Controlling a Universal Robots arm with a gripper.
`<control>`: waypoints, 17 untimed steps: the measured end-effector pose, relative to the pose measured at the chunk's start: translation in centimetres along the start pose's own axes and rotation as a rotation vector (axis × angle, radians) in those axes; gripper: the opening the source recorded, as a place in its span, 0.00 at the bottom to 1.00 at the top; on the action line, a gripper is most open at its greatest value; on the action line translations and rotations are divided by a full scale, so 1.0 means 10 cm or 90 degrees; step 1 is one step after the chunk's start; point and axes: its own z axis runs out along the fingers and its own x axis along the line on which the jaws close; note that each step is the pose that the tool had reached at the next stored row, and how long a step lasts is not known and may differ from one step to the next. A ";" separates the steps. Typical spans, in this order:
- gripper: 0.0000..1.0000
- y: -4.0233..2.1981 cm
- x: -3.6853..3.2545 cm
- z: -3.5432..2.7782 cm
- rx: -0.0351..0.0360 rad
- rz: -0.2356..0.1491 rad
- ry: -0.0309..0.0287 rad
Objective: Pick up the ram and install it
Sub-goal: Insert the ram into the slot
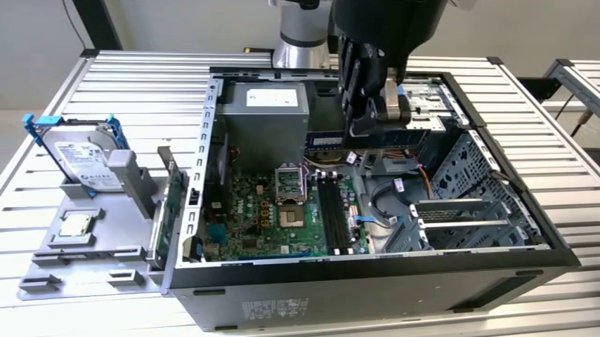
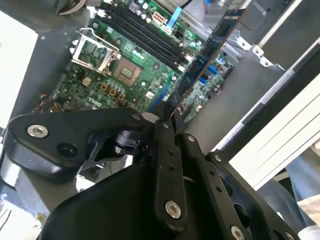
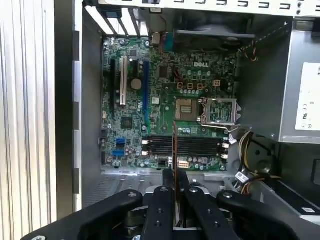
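Black gripper [image 1: 362,132] hung pointing downward at the exterior view's upper centre, above the motherboard [image 1: 263,210], pinching the blue ram [image 1: 327,139].

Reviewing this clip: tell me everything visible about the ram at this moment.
The ram is a long, thin, flat blue circuit-board stick. The gripper is shut on it near the middle, so both ends jut out past the fingertips. It hangs in the air over the motherboard of the open computer case, not seated in the black memory slots. In the first wrist view it appears edge-on, as a thin line. Nothing but the gripper touches it.
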 end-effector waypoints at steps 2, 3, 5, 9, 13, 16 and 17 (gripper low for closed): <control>0.00 -0.006 -0.084 0.000 0.0000 0.000 0.0000; 0.00 -0.009 -0.127 0.001 0.0000 0.000 -0.0001; 0.00 -0.014 -0.207 0.001 0.0000 0.000 0.0000; 0.00 -0.027 -0.367 0.002 0.0000 -0.001 -0.0001; 0.00 -0.039 -0.508 0.003 0.0000 -0.001 -0.0001; 0.00 -0.046 -0.602 0.003 0.0000 -0.001 -0.0001; 0.00 -0.047 -0.624 0.002 0.0000 -0.001 0.0000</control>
